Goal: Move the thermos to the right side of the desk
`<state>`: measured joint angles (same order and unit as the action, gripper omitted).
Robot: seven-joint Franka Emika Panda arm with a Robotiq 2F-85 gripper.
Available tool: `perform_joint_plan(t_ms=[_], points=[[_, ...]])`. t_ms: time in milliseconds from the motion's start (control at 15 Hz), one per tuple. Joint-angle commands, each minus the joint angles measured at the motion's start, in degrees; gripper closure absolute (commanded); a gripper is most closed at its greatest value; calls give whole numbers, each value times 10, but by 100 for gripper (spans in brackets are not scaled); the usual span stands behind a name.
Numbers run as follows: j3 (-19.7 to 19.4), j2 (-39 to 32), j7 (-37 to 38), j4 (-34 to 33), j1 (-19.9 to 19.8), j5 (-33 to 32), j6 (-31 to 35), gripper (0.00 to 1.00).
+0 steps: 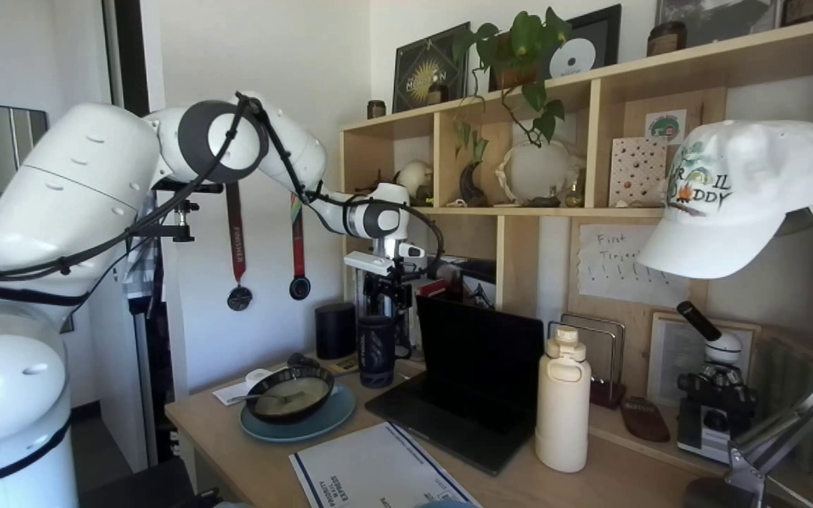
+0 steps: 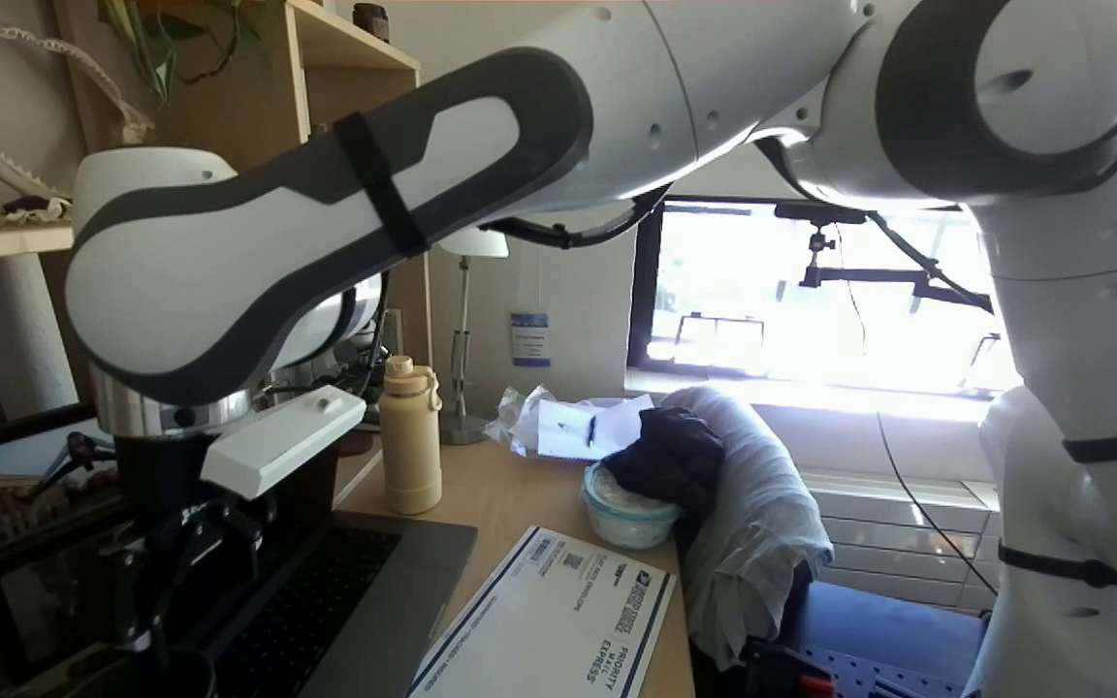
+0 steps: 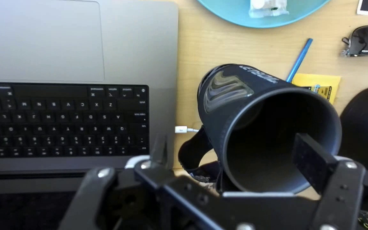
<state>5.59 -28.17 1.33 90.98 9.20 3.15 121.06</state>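
The thermos (image 1: 376,356) is a black, straight-sided Jetboil cup with an open top and a strap handle. It stands on the light wooden desk (image 1: 226,451), left of the laptop in that exterior view. In the wrist view the thermos (image 3: 228,92) shows its wide dark mouth. My gripper (image 3: 230,140) is open above its rim. One finger overlaps the mouth and the other lies beyond the handle side, near the laptop edge. I cannot tell whether the overlapping finger is inside the mouth. In an exterior view only the thermos's rim (image 2: 195,669) shows, under the gripper (image 2: 200,601).
An open laptop (image 1: 477,374) stands beside the thermos, its white cable (image 3: 181,129) passing close by. A black cylinder (image 1: 336,330) stands behind the thermos. A bowl (image 1: 290,395) on a blue plate (image 1: 339,413), a mailing envelope (image 1: 378,466) and a cream bottle (image 1: 563,416) stand nearby.
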Motion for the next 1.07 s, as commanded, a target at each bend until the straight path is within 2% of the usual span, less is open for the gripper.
perform_joint_plan(t_ms=[0, 133, 200, 267, 733, 867, 1000], points=[[1, -52, 0, -54, 5, -12, -27, 0], [1, -65, 1, -60, 6, -13, -32, 0], [0, -71, 1, -62, 6, -13, -35, 9], [0, -76, 3, -65, 7, -14, -37, 28], [5, -90, -8, -88, 10, -12, -52, 82], [6, -92, -9, -93, 11, -11, -60, 95], [7, -92, -11, -96, 11, -9, -66, 99]])
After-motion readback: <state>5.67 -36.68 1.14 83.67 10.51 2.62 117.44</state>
